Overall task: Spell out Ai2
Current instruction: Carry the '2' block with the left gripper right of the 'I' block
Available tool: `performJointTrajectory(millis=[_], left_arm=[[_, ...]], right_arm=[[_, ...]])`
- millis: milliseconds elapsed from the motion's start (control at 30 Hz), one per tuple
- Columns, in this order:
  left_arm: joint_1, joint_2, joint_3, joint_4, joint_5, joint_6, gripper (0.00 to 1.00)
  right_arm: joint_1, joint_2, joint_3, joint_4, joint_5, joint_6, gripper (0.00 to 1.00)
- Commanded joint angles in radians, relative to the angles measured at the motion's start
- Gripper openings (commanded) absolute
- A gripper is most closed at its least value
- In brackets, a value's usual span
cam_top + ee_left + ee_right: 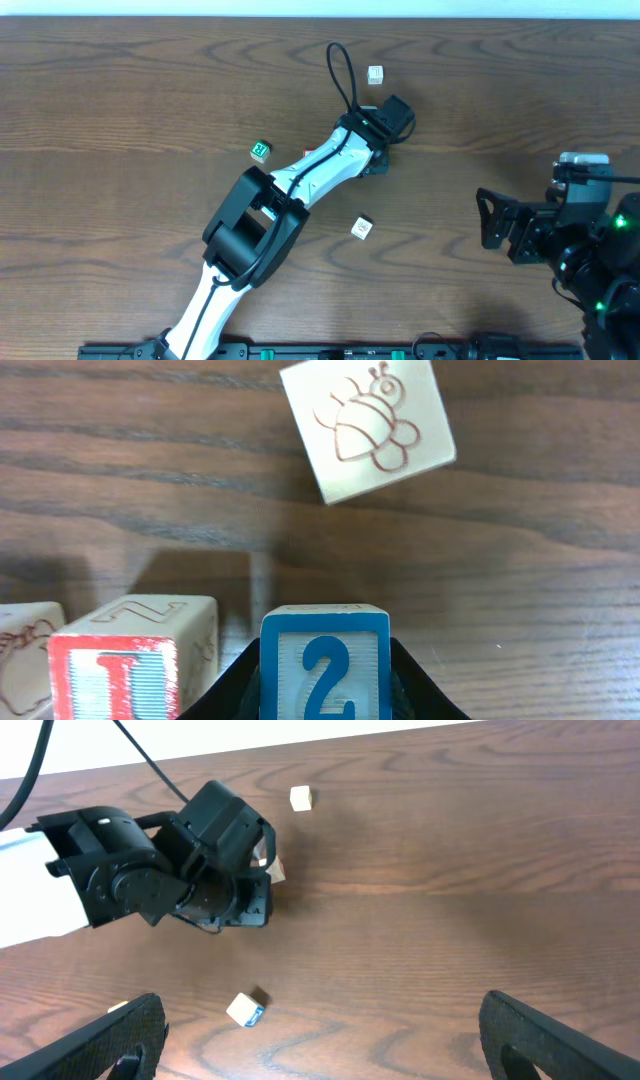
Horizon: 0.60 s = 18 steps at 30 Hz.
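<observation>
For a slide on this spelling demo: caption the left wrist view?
Left gripper holds the blue 2 block beside the red I block, a bee block ahead on the table.

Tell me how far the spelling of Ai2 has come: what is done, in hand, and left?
Done, it seems: the red I block stands on the table, with another block beside it whose letter is cut off. In hand: the left gripper holds the blue 2 block next to the I. Left: release it; I cannot confirm the A.
</observation>
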Motion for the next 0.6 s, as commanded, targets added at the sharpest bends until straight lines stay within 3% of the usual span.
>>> performJointTrajectory(millis=[0, 567], left_arm=[[0.016, 0.018, 0.002, -0.001, -0.039, -0.018, 0.08], [0.018, 0.018, 0.002, -0.015, -0.022, -0.018, 0.08]], right_arm=[[-0.010, -0.001, 0.010, 0.000, -0.007, -0.021, 0.99], [-0.010, -0.001, 0.010, 0.011, -0.007, -0.021, 0.99]])
